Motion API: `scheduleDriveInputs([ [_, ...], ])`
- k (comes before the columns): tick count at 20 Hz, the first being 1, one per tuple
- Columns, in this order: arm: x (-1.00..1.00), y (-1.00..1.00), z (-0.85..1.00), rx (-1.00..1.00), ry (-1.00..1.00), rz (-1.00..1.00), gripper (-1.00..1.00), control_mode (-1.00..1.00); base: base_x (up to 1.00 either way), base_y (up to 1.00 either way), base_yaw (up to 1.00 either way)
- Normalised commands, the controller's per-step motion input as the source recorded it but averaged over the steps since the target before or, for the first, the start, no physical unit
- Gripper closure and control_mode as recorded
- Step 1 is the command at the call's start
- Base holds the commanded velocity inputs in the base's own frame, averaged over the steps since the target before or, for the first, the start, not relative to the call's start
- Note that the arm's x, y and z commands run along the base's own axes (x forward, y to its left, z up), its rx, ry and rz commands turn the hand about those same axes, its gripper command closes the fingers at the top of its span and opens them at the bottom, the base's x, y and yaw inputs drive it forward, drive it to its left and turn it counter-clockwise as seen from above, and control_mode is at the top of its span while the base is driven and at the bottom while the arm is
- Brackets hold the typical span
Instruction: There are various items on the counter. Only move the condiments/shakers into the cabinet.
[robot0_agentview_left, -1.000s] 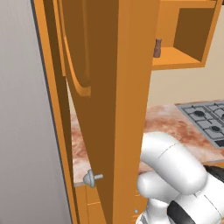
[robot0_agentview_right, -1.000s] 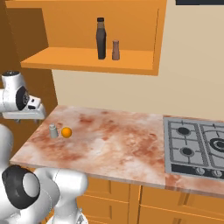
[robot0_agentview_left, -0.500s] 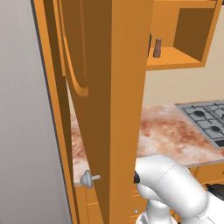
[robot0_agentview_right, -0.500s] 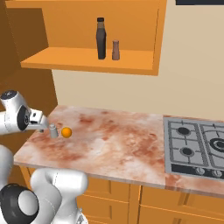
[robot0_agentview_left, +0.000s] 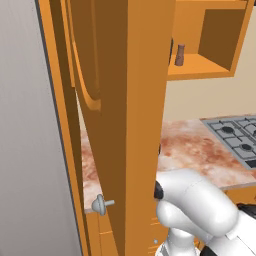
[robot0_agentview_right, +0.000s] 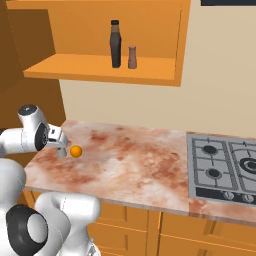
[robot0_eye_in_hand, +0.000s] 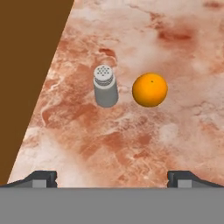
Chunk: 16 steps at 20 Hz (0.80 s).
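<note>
On the open cabinet's shelf (robot0_agentview_right: 75, 67) a dark brown bottle (robot0_agentview_right: 115, 44) and a small brown shaker (robot0_agentview_right: 132, 57) stand side by side. The brown shaker (robot0_agentview_left: 179, 55) also shows past the cabinet door (robot0_agentview_left: 145, 125). A grey shaker (robot0_eye_in_hand: 105, 86) with a perforated top stands upright on the counter (robot0_eye_in_hand: 131, 144), with an orange (robot0_eye_in_hand: 150, 89) just to its right. My gripper (robot0_eye_in_hand: 112, 179) hovers above and short of both, open with nothing between its fingers. From the right base view the gripper (robot0_agentview_right: 59, 144) hangs at the counter's left end, over the grey shaker (robot0_agentview_right: 61, 152) and beside the orange (robot0_agentview_right: 76, 151).
A grey gas hob (robot0_agentview_right: 225, 167) takes up the right end of the counter (robot0_agentview_right: 135, 160). The tall cabinet door stands open at the left and blocks much of the left base view. A dark brown cabinet side (robot0_eye_in_hand: 26, 65) runs along the counter's left edge.
The arm has come down from beside the cabinet shelf to just above the counter, and the hand has shifted right toward the grey shaker and orange. The things have not moved.
</note>
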Motion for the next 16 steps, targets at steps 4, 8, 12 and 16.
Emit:
scheduleDriveInputs([
  [4,0.22,0.09,-0.04,-0.02,0.0,-0.01,-1.0,-1.0,0.0,0.0,0.0],
  [8,0.37,0.06,0.0,0.0,0.0,-0.03,-1.0,-1.0,0.0,0.0,0.0],
  [12,0.39,0.0,-0.01,0.0,0.0,-0.03,-1.0,-1.0,0.0,0.0,0.0],
  [16,0.2,0.0,-0.16,0.0,0.0,0.0,-1.0,-1.0,0.0,0.0,0.0],
])
